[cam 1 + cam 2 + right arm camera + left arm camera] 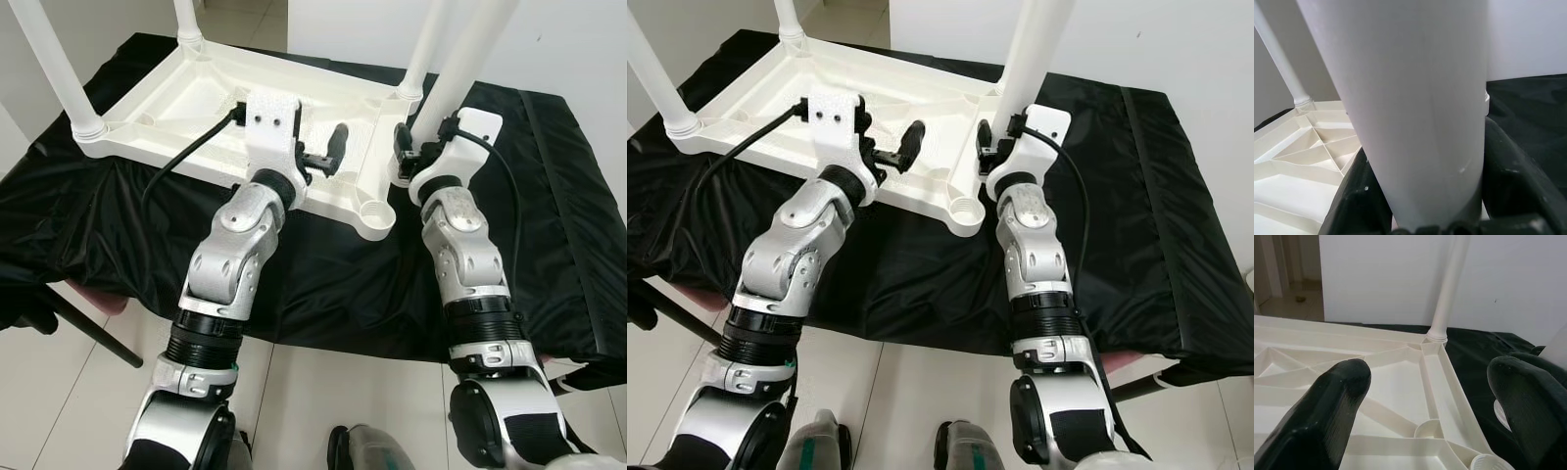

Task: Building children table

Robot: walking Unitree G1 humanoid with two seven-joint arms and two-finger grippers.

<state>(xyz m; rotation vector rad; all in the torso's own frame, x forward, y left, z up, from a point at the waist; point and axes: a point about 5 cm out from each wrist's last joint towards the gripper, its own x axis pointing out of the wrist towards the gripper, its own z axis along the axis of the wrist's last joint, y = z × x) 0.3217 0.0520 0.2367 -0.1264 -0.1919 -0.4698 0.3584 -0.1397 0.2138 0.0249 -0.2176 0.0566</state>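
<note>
A white plastic children's table [186, 98] lies upside down on a black cloth. Three white legs stand in its corner sockets: near left [54, 69], far left [186, 20] and far right [421, 49]. The near right corner socket [377, 211] is empty. My right gripper [409, 147] is shut on a fourth, loose leg [465, 59], held tilted. Its lower end hangs in the air beside the table's right edge, just past the empty socket. The leg [1410, 98] sits between the black fingers [1508, 176]. My left gripper [318, 157] hovers open over the ribbed underside [1396, 387], holding nothing.
The black cloth [549, 245] covers a low surface whose front edge runs just before my arms. White walls stand behind and to the right. Tiled floor [59, 392] lies below, with a black bar [88, 333] slanting at the lower left.
</note>
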